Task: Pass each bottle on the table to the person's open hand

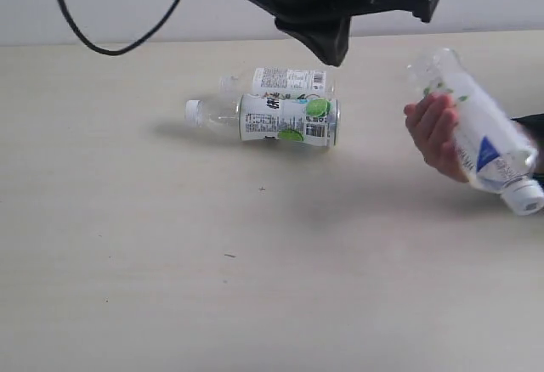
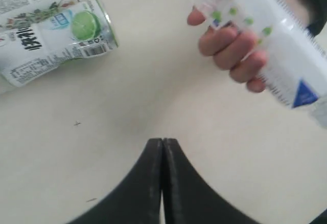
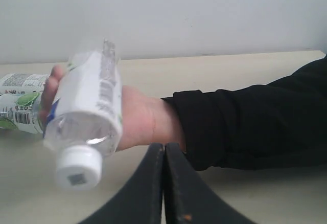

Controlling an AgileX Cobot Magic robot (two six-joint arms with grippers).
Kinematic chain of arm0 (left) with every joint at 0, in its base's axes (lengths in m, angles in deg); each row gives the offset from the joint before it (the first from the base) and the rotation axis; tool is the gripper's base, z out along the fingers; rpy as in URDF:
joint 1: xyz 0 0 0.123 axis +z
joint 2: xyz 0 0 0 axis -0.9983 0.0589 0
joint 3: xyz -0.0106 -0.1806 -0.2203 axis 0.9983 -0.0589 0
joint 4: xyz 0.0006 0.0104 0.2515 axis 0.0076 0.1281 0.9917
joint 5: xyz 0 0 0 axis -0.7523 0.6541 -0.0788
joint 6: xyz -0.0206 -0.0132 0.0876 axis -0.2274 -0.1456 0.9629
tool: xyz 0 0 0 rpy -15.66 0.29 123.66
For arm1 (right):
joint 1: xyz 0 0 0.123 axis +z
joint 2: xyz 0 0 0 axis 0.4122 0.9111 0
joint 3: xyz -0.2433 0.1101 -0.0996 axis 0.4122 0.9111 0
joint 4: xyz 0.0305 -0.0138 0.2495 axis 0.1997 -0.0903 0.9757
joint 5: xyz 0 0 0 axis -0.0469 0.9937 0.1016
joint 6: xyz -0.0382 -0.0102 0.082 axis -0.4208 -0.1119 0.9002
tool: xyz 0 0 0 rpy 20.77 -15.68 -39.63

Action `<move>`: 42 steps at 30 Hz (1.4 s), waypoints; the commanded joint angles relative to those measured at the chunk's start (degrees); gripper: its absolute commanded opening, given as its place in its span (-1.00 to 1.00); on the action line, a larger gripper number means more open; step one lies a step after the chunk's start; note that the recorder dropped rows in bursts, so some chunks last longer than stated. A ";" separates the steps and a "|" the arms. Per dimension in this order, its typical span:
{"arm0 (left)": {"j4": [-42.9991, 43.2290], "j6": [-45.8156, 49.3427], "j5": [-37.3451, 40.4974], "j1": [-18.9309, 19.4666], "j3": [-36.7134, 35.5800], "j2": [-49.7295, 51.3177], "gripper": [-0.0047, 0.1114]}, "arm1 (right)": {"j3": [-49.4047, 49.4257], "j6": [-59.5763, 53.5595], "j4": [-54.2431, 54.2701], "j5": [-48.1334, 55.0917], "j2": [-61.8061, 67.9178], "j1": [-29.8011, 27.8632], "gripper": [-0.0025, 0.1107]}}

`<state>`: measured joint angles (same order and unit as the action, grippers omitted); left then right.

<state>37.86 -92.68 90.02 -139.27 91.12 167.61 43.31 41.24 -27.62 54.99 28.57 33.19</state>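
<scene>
**Worktop and contents.** The pale wood-grain worktop [image 1: 170, 287] carries two bottles lying on their sides, touching, at its far middle. A black arm housing [image 1: 327, 2] hangs above them. A black sleeve [image 3: 245, 127] reaches in from the right of the exterior view. Its hand [image 1: 433, 134] grips the blue-marked bottle [image 1: 480, 130], which is tilted with its white cap lowest and appears blurred. The lime-labelled bottle [image 1: 285, 119] lies in front, cap pointing left. The barcode-labelled bottle [image 1: 285, 79] lies just behind it. The left pincer [image 2: 162, 147] is clenched on nothing, above bare worktop near the hand. The right pincer [image 3: 164, 150] is likewise clenched and empty, beside the sleeve's cuff.
</scene>
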 commanded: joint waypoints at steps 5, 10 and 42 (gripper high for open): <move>14.12 -0.64 -1.24 -0.77 -26.18 -22.79 -0.92 | 0.08 0.03 0.00 -0.78 -0.33 -0.16 -0.96; 20.52 -12.85 -18.53 2.52 -50.06 -42.96 -0.92 | 0.08 0.03 0.00 -0.78 -0.33 -0.16 -0.96; 21.63 -6.74 -84.00 29.32 -100.46 -77.49 -0.92 | 0.08 0.03 0.00 -0.78 -0.33 -0.16 -0.96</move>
<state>62.19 -100.37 7.28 -114.02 -9.13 90.44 43.31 41.24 -27.62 54.99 28.57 33.19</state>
